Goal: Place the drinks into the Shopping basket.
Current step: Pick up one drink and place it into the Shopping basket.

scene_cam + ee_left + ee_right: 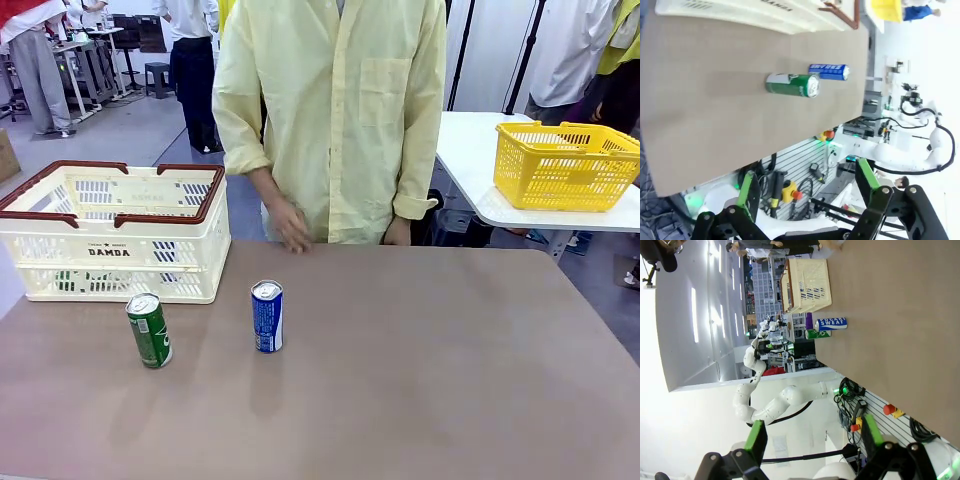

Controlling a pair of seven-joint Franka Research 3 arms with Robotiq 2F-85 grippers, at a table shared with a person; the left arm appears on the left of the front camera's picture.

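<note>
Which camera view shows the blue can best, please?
The front view: the blue can stands upright, whole and largest, beside the green can. The left wrist view shows it small and sideways, beyond the green can; the right wrist view shows it small too, its white lettering visible.

Black left tool (pixel 805 175), green pads (pixel 746 189)

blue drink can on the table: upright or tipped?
Upright. The slim blue drink can stands on its base on the brown table, silver top facing up, outside the crate.
</note>
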